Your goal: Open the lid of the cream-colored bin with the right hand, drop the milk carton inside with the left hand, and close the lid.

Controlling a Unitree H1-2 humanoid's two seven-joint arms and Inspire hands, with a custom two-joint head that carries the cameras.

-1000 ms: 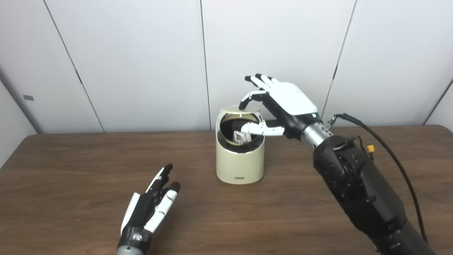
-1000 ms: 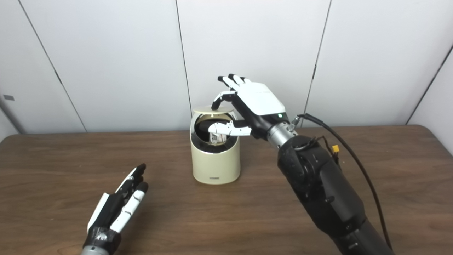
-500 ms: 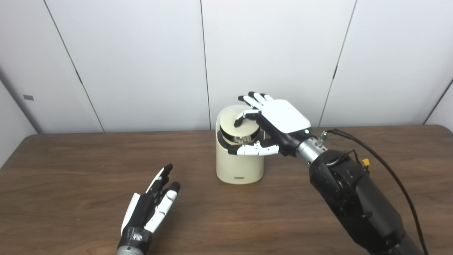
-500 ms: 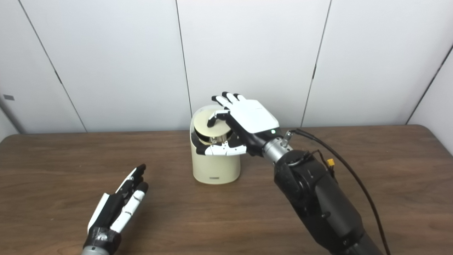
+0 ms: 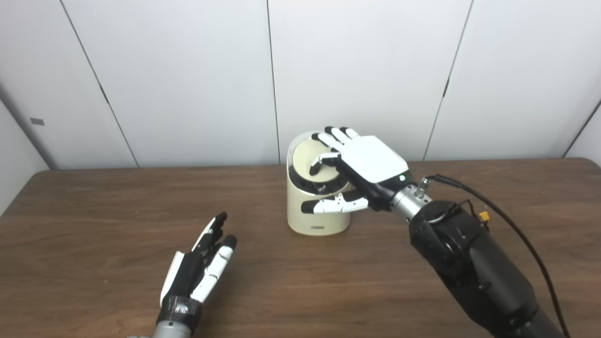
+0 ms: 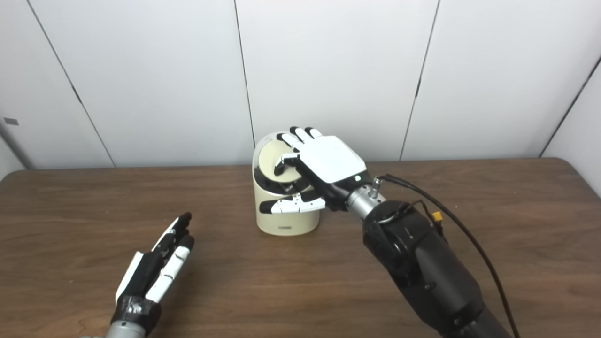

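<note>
Lid (image 5: 313,162) is lying nearly flush on the cream bin (image 5: 315,217) near the surface's far edge — right hand (image 5: 364,162) pressing directly above, fingers splayed, grasping nothing. Carton unseen — presumably inside. Left hand (image 5: 199,267) is resting released, well apart.

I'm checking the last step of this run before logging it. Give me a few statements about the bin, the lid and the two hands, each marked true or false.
1. The right hand lies on the lid of the bin. True.
2. The lid stands straight up, leaving the bin wide open. False: it is down over the opening, tilted toward the camera.
3. The left hand holds the milk carton. False: it is open and holds nothing; no carton is in view.
4. The left hand is apart from the bin, above the table. True.
5. The bin lies on its side. False: it stands upright.
</note>
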